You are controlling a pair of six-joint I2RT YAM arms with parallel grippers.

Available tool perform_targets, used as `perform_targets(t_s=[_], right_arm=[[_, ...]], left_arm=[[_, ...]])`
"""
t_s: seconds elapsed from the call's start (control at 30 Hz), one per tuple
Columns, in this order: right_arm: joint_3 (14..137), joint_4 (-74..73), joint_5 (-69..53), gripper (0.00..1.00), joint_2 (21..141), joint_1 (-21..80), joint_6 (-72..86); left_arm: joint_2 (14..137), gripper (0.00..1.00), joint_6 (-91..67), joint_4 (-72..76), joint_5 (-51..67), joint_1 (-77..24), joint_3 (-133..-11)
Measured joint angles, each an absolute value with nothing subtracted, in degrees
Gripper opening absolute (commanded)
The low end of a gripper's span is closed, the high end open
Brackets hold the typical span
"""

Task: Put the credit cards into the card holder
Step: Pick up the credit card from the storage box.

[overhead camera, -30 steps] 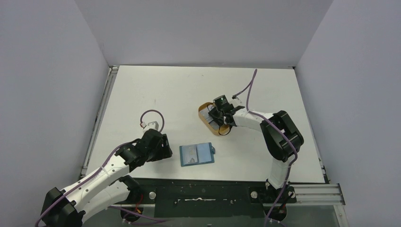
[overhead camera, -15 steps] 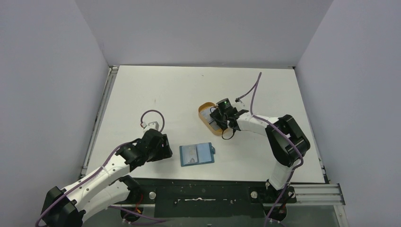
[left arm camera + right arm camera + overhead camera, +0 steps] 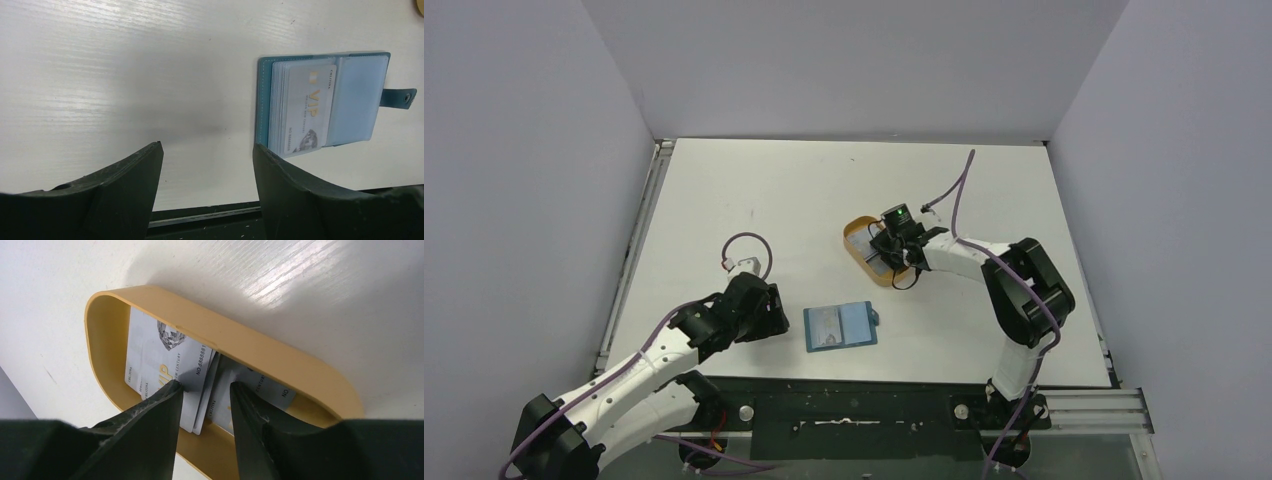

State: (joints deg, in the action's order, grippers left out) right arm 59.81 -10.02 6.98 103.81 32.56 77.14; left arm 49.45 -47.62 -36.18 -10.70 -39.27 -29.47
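2 jaw pairs are standing parted. We are noting left gripper (image 3: 207,147) near card holder (image 3: 356,95), right gripper (image 3: 204,387) touching credit cards (image 3: 165,352) in tray (image 3: 260,352).

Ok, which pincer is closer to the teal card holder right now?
Left. The left pincer sits just left of the open card holder; the right pincer is farther off, down in the orange tray over the credit cards.

Cards (image 3: 165,357) in tray (image 3: 260,347); teal holder (image 3: 356,100) open.
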Motion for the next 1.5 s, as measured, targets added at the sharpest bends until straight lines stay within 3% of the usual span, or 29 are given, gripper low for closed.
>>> perform_targets(t_s=[0.57,1.0,1.5], right_arm=[[55.13,-6.26,6.57,0.12,100.92,32.53,77.25],[53.41,-4.01,6.11,0.01,99.31,32.23,77.17],[49.93,3.18,5.56,0.00,95.66,32.29,77.41]], left_arm=[[49.50,0.64,-47.64,-36.14,-10.70,-39.27,-29.36],[50.24,0.63,-47.64,-35.77,-10.68,-39.27,-29.36],[50.22,0.63,-47.64,-35.77,-10.68,-39.27,-29.36]])
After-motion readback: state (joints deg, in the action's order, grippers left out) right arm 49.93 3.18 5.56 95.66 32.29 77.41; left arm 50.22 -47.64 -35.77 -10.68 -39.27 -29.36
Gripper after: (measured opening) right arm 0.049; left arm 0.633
